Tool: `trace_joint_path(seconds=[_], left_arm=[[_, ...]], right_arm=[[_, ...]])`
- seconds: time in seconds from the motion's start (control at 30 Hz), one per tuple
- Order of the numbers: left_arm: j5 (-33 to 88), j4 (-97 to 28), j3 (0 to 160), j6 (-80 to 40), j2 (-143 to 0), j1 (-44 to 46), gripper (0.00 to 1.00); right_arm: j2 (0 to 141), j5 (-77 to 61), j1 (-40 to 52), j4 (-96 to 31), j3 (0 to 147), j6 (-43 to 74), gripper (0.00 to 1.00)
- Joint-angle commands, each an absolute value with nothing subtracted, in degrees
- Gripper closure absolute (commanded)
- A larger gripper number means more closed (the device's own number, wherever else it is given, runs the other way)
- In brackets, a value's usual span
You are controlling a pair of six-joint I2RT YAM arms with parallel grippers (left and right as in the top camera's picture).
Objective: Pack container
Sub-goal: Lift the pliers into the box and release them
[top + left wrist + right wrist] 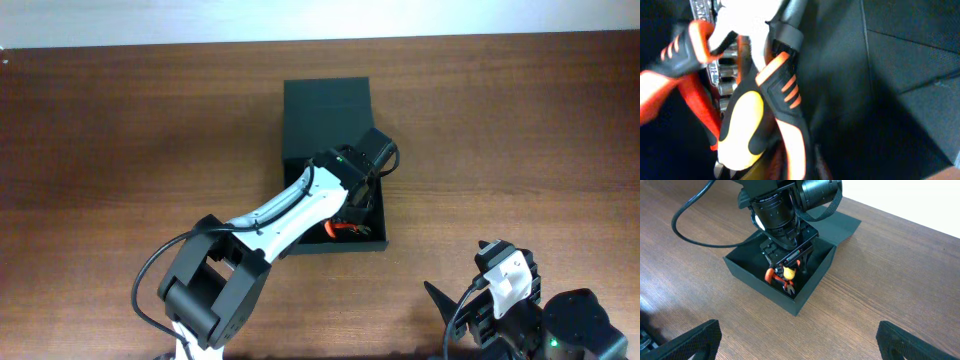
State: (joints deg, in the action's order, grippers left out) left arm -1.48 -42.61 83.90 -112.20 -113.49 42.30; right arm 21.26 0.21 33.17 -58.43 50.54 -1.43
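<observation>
One container [754,287] stands near the middle of the table [120,130], a dark, matte box. Its single flap lid [326,118] is thrown open and lies flat on the far side. There are two arms.

The left arm reaches from the near edge down into the open box. Its hand [787,269] is low among the tools there. From where I stand I cannot tell whether that hand is gripping anything, since the tools crowd right around it, but its fingers are slightly open.

Close in, the box holds a tight cluster of hand tools:
- one yellow-and-black handle [742,125]
- at least two orange-and-black grips [785,100], one in the centre and one off to the left
- a single row of chrome sockets [725,75] running behind them

Any marking on them is too blurred to read.

The right arm sits back at the near right corner of the table, well apart from the box. Its hand [802,347] is spread wide with nothing between the fingers, one dark fingertip [690,342] showing at each lower corner of its own camera view.
</observation>
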Motion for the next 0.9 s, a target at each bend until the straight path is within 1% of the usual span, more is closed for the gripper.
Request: trace_joint_path(seconds=[0.0,0.03,0.1,0.17,0.2,0.33,0.53,0.73,0.87], left_arm=[[-1.45,-42.61,84.86,-112.71,-113.47,42.24,0.65],[-1.45,-42.61,84.86,-112.71,-113.47,42.24,0.59],[-1.45,-42.61,84.86,-112.71,-113.47,42.24,0.44],[-1.43,-42.59,84.86,-112.71,-113.4,42.24,0.2],[-1.37,-42.61,84.86,-112.62,-113.14,42.26,0.01],[-2.9,-42.65,84.86,-107.77,-110.21,42.24,0.01],[-8.14,-43.48,84.86,-88.97,-99.83,42.24,0.01],[-9.96,-51.53,84.86,-67.7,-87.96,42.24,0.01],[-11.99,-57.98,84.86,-57.91,-81.69,42.24,0.01]], right_arm=[[21.1,0.89,33.36,-58.24,50.52,-0.75,0.01],[21.1,0.89,33.36,-58.26,50.52,-0.75,0.01],[21.1,0.89,33.36,-58.26,50.52,-0.75,0.01],[21.1,0.89,33.36,-58.24,50.52,-0.75,0.01],[21.1,0.89,33.36,-58.26,50.52,-0.75,0.01],[21.1,0.89,33.36,-58.24,50.52,-0.75,0.01],[21.1,0.89,33.36,-58.24,50.52,-0.75,0.01],[21.1,0.89,33.36,-58.26,50.52,-0.75,0.01],[21.1,0.89,33.36,-58.26,50.52,-0.75,0.01]])
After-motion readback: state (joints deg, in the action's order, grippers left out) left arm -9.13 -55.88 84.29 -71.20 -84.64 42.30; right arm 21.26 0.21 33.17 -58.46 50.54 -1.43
